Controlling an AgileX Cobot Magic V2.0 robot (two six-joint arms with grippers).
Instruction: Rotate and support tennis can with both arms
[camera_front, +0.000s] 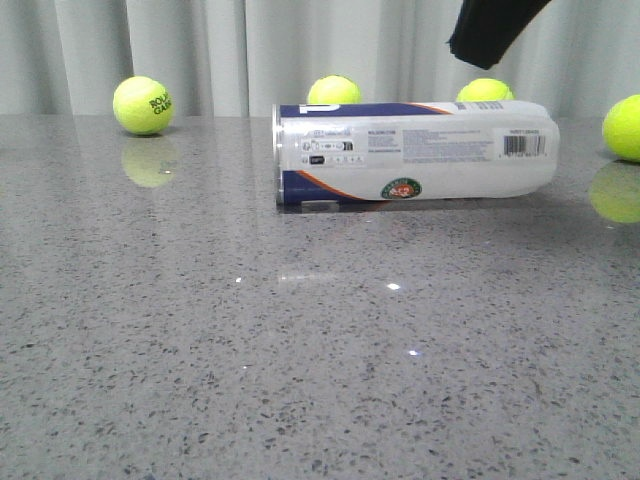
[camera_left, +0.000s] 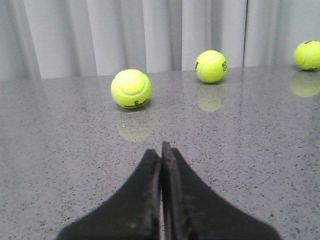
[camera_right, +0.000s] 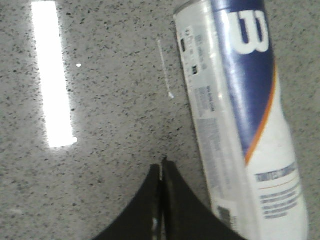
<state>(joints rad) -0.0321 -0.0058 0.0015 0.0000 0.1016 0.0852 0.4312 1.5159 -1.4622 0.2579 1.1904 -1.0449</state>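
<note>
The tennis can (camera_front: 415, 151) lies on its side on the grey speckled table, navy band and "W" toward the left, barcode at its right end. It also shows in the right wrist view (camera_right: 240, 115), beside the fingers. My right gripper (camera_right: 162, 165) is shut and empty, hanging above the table next to the can; in the front view only a black piece of it (camera_front: 492, 28) shows above the can's right part. My left gripper (camera_left: 161, 150) is shut and empty, low over bare table, and does not show in the front view. The can is out of the left wrist view.
Yellow-green tennis balls lie along the back by the curtain: one at far left (camera_front: 143, 105), two behind the can (camera_front: 334, 90) (camera_front: 485, 91), one at the right edge (camera_front: 625, 127). In the left wrist view three balls (camera_left: 131, 88) (camera_left: 211, 66) (camera_left: 307, 55) lie ahead of the fingers.
</note>
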